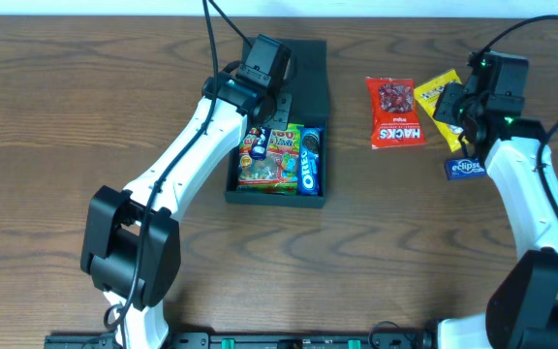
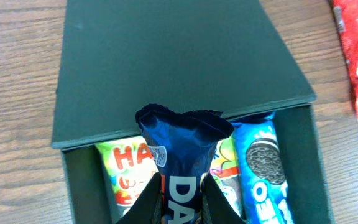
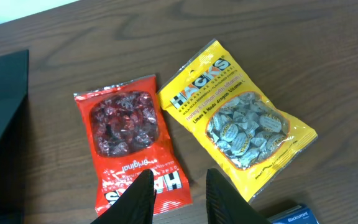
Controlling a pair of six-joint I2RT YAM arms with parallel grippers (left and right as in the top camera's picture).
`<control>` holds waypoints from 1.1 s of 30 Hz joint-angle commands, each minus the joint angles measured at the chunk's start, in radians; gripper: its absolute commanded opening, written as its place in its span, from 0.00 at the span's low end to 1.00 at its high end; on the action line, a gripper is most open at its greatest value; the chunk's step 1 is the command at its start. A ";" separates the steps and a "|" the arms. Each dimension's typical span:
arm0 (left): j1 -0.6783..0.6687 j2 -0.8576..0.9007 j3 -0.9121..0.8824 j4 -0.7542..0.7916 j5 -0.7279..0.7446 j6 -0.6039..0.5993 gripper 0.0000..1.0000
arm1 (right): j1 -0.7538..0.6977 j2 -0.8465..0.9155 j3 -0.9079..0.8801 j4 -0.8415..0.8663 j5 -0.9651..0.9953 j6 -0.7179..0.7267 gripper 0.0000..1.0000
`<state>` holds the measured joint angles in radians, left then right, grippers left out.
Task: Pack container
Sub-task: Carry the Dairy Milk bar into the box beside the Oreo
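Left gripper (image 2: 179,202) has its jaws clamped on a shiny dark-blue foil packet (image 2: 182,140), crimped end pointing to 12 o'clock, right over the open tray of the container (image 2: 179,62). That box is matte dark green cardboard, plain and square-edged. It sits just 12 o'clock of the middle of the wood-grain table (image 1: 85,87), long axis running 6 to 12, flap lid at the 12 end. Inside there's a glossy blue Oreo sleeve (image 2: 263,165) along the 3 o'clock wall and a bright gummy bag (image 2: 120,165) toward 9. Right gripper (image 3: 178,186) hangs with jaws apart well to the 3 o'clock side of a crinkly red Hacks bag (image 3: 126,134). A yellow Hacks bag (image 3: 238,118) lies just beside it at 3 o'clock, both with clear windows.
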<state>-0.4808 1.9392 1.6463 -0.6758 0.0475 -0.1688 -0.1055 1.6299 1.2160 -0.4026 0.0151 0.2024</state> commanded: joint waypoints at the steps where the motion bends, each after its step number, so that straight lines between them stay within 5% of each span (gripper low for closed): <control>1: -0.003 -0.013 0.011 0.008 0.040 -0.070 0.12 | -0.007 0.001 0.007 -0.003 0.003 0.010 0.28; 7: -0.017 -0.009 0.011 0.005 0.061 -0.282 0.12 | -0.007 0.001 0.007 -0.003 0.002 0.010 0.28; 27: -0.108 0.134 0.011 0.091 0.209 -0.371 0.12 | -0.007 0.001 0.007 -0.018 0.003 0.010 0.29; 30: -0.115 0.134 0.011 0.110 0.216 -0.382 0.54 | -0.007 0.001 0.007 -0.018 0.003 0.010 0.29; 33: -0.116 0.134 0.012 0.126 0.217 -0.382 0.61 | -0.007 0.001 0.007 -0.018 0.003 0.010 0.29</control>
<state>-0.5915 2.0659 1.6463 -0.5579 0.2512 -0.5426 -0.1081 1.6299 1.2160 -0.4221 0.0147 0.2024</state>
